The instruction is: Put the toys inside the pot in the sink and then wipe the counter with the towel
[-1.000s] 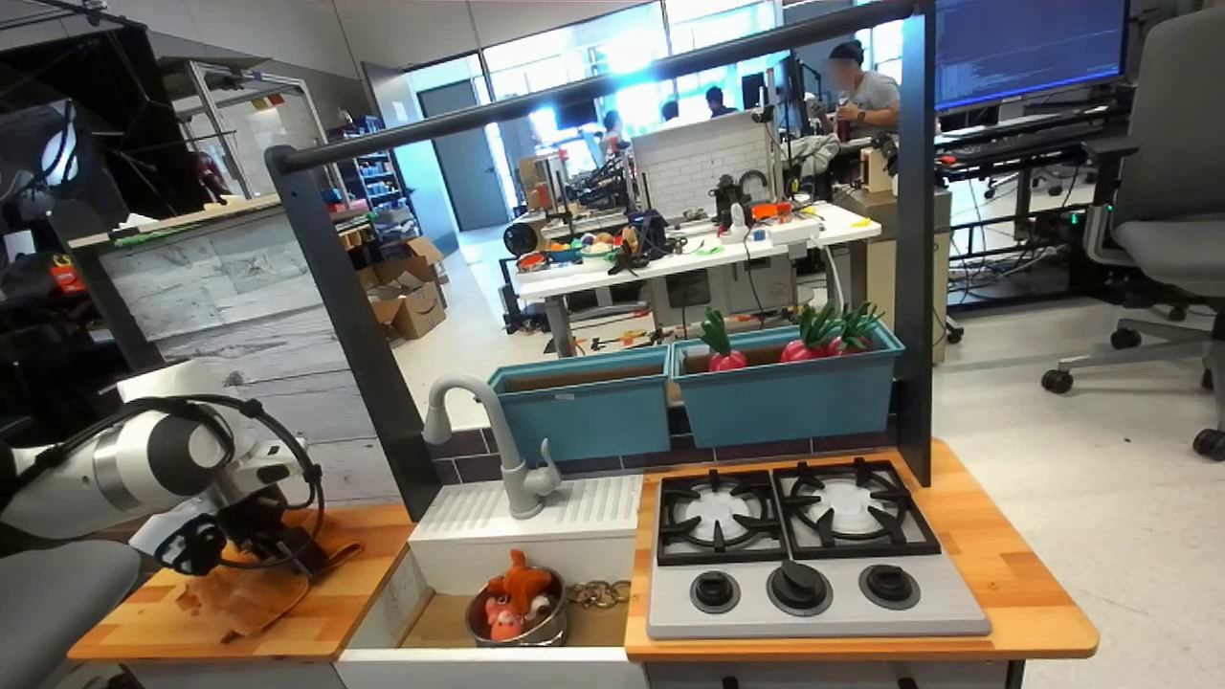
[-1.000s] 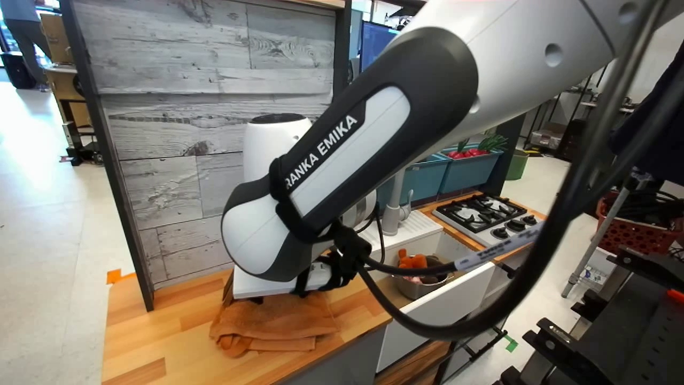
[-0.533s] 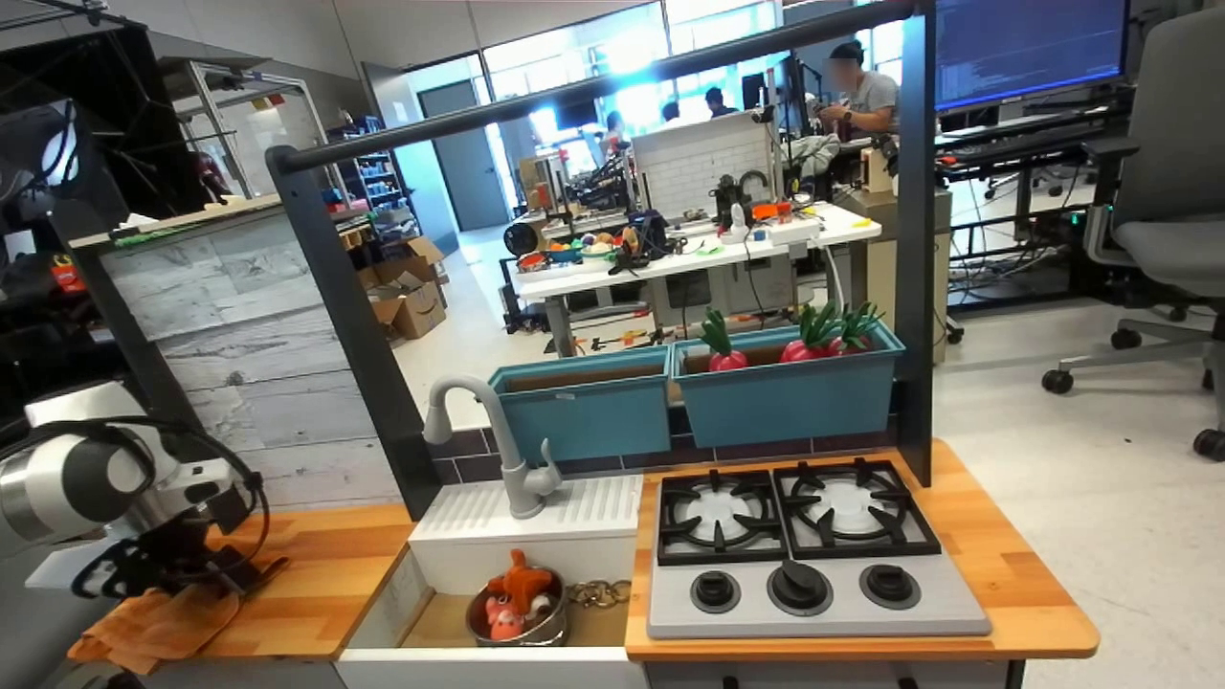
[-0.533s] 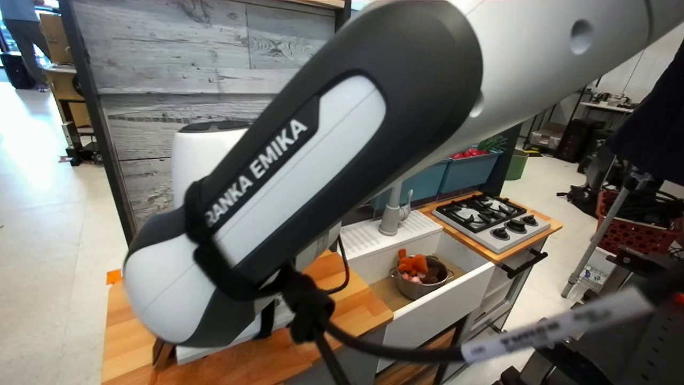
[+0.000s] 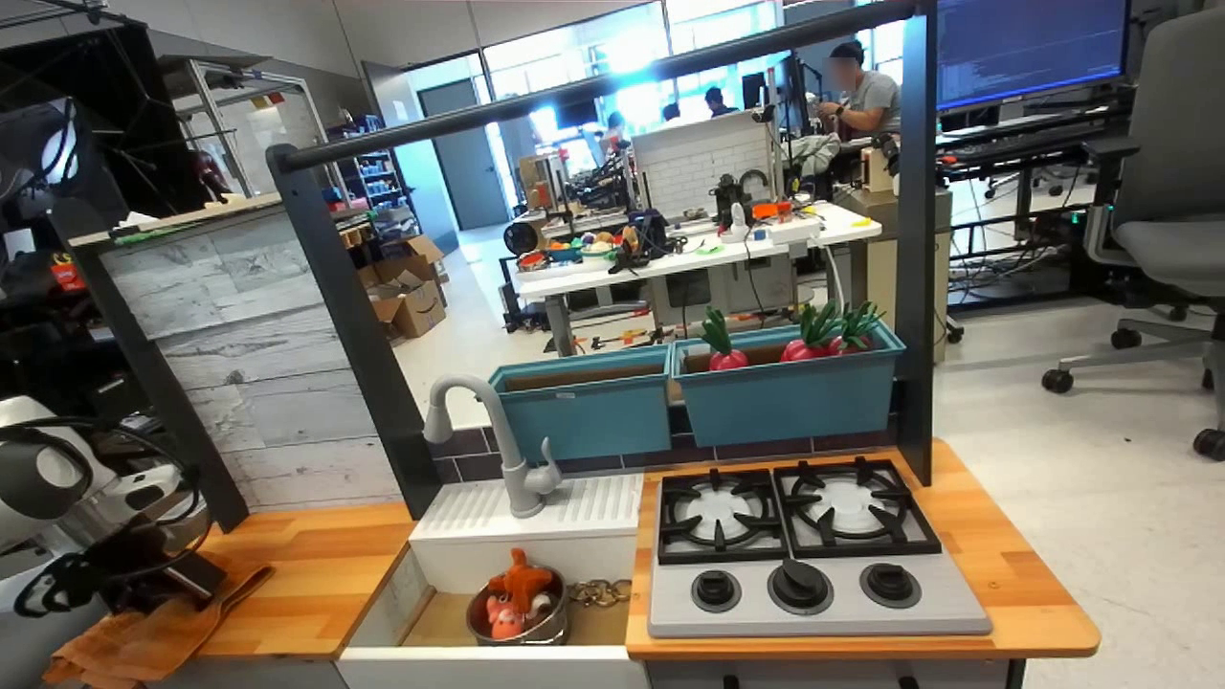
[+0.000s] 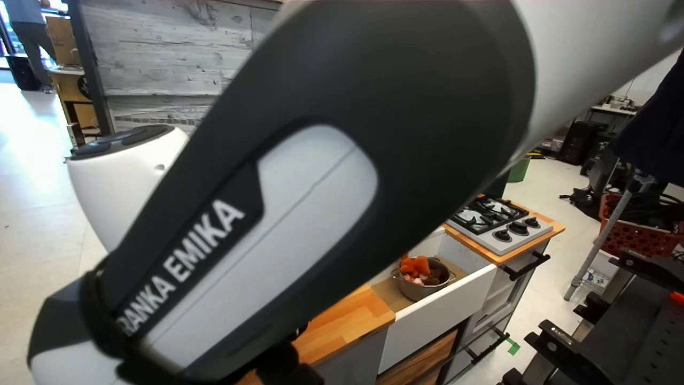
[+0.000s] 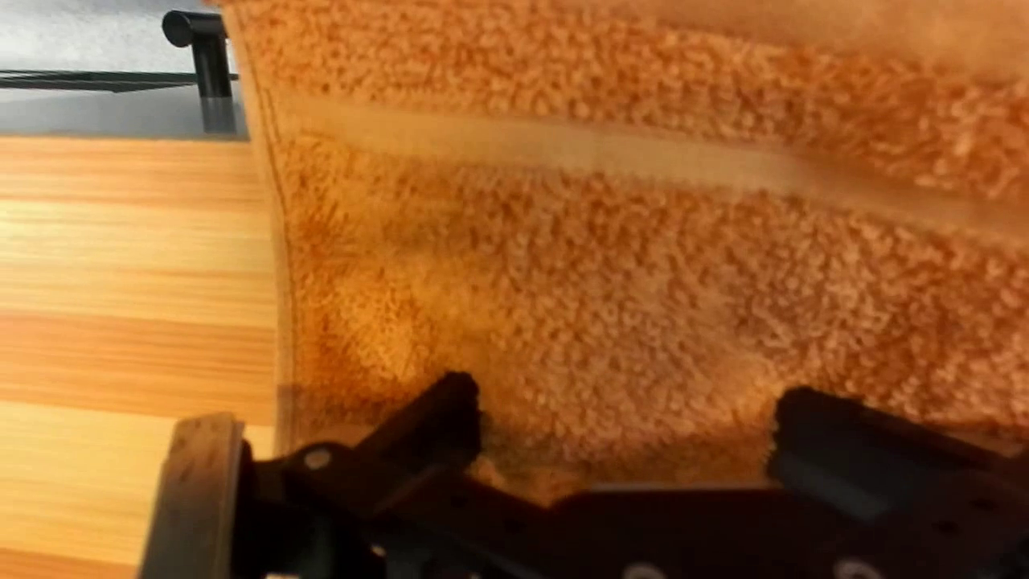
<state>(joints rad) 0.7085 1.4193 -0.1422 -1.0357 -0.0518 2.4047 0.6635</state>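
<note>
My claw (image 7: 627,392) stands spread wide with nothing pinched in it; the towel (image 7: 563,297) lies beneath the two fingertips (image 7: 458,400) and runs unbroken across the gap between them; I judge that I have it by pressure alone, since a spread claw bears on more cloth than a pinch does, and wiping asks for a broad face against the counter (image 7: 120,265); how hard the tips press I cannot tell, and in an exterior view my own arm (image 6: 342,182) hides them.

The towel is at the front edge of the counter, beside the sink (image 5: 488,668), and part of it reaches out past that edge, beyond which a dark handle (image 7: 211,64) shows; I take this for the wiping step, with the cloth near the limit of its useful reach; the next pull, I think, should draw it inward, for with no pinch on it the overhanging part could slip and take the rest along.

The toys (image 5: 522,586) sit heaped inside the pot (image 6: 417,291), and the pot stands upright in the sink; that half of the task I count as done, the pot serving to keep the small pieces together and off the surface I wipe; what looks like a chain (image 5: 599,594) lies just beside it.
</note>
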